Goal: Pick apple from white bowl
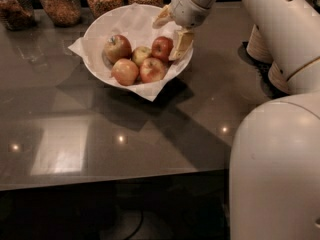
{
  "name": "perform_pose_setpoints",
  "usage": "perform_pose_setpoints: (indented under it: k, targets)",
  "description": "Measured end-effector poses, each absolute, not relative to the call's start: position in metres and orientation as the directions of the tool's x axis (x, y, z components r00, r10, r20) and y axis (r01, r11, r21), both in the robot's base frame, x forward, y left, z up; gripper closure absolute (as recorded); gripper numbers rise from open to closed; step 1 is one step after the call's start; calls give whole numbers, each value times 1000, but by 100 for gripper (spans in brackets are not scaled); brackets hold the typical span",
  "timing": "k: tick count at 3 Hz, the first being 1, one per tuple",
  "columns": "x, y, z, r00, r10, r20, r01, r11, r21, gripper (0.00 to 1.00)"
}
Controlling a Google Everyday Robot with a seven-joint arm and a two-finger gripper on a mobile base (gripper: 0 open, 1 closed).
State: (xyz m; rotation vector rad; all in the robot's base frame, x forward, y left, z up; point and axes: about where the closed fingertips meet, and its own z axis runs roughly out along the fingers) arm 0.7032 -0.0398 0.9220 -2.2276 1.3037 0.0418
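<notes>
The white bowl (95, 31), lined with crinkled white paper, stands at the back of the dark table. It holds several apples. The deep red apple (162, 48) lies at the right side of the bowl. Beside it are a small yellow-green apple (141, 54) and paler blushed apples (125, 71). My gripper (172, 32) is open and reaches into the bowl from the right. One finger (181, 43) is down beside the red apple's right side, and the other finger (162, 18) is above and behind it. The gripper holds nothing.
Several glass jars of grain (61, 4) line the table's back edge. Stacked beige bowls (260, 46) stand at the right, partly behind my arm. My white body (275, 174) fills the lower right. The table's front edge runs along the bottom.
</notes>
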Motion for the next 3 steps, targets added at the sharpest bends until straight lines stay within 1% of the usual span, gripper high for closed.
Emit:
perform_pose_setpoints:
  k: [3]
  targets:
    - [708,-34,899,513,-794,-327,-836,-376,-400,34]
